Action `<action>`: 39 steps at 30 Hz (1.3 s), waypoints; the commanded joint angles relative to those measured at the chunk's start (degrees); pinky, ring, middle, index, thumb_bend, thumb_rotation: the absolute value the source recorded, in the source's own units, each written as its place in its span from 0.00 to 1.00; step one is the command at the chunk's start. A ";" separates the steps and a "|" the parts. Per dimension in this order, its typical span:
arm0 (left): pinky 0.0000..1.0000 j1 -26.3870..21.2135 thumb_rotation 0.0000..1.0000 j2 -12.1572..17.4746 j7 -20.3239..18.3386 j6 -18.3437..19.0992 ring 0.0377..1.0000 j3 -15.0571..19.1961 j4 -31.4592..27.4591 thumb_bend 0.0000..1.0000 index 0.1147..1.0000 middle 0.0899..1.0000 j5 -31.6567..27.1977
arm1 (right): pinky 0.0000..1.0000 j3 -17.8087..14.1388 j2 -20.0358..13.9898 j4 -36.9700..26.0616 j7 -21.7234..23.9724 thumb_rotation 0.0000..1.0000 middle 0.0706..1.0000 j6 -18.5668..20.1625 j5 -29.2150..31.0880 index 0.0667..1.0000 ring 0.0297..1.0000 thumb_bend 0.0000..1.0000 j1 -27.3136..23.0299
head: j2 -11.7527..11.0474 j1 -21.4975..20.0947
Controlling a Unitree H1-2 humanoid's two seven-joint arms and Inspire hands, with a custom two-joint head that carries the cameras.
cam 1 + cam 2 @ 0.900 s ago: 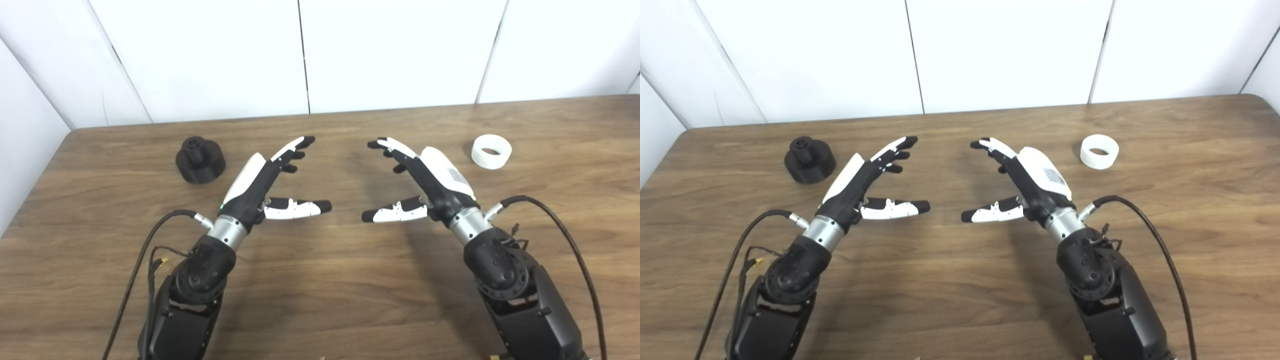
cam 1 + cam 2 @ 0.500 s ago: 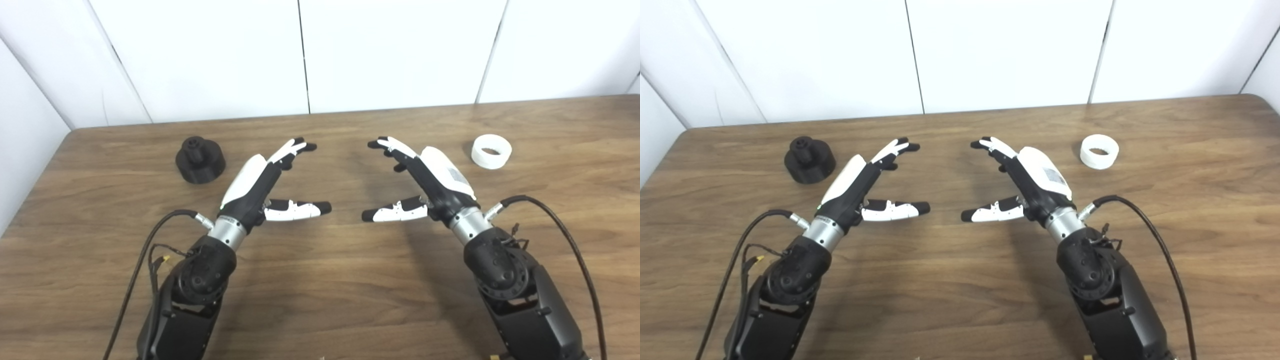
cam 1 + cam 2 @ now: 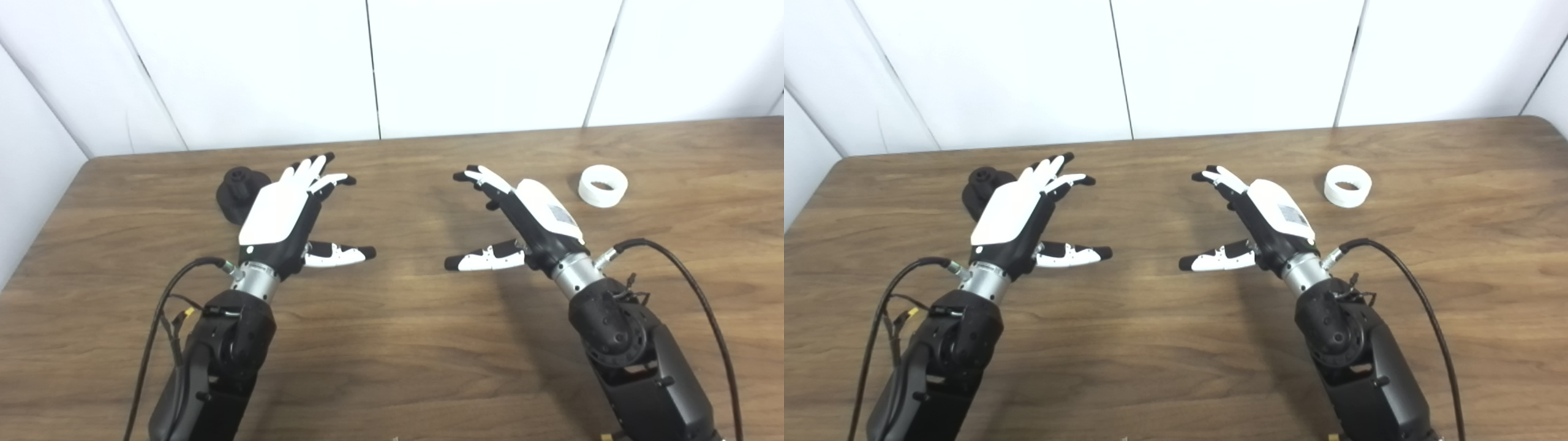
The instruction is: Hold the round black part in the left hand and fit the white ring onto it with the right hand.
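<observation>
Left eye view: left hand spread open, empty, just right of the round black part; right hand open, empty, farther off.

Paired head-height views over table

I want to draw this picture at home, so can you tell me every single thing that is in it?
Round black part: one, black, far left of the table, partly hidden behind the left hand.
White ring: one, white, far right of the table, lying flat, nothing touching it.
Table: one, brown wood, fills the lower part of the picture.
Wall panels: white, behind the table.
Cables: black, one running beside each arm.
Left hand: one, white and black, open, palm down, beside the round black part, holding nothing.
Right hand: one, white and black, open, over the middle of the table, well away from the white ring.
</observation>
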 commanded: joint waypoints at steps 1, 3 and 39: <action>1.00 -1.65 0.47 0.60 2.92 1.61 1.00 2.00 -2.11 0.99 0.76 1.00 2.21 | 0.74 -0.44 0.20 -1.83 -0.75 0.39 0.95 -0.23 -0.03 0.87 0.87 0.86 -2.73 | 0.08 0.04; 1.00 -1.62 0.47 0.94 3.90 2.33 1.00 2.99 -1.76 0.98 0.76 1.00 2.71 | 0.75 -0.50 0.19 -1.95 -0.62 0.39 0.95 -0.15 0.10 0.87 0.88 0.86 -2.67 | 0.08 0.04; 0.97 -1.72 0.49 2.31 4.81 -2.08 1.00 4.73 -0.76 0.99 0.78 1.00 -4.35 | 0.73 -0.48 0.49 -0.91 -1.38 0.40 0.94 -0.63 -0.22 0.88 0.86 0.86 -3.46 | -0.28 -0.75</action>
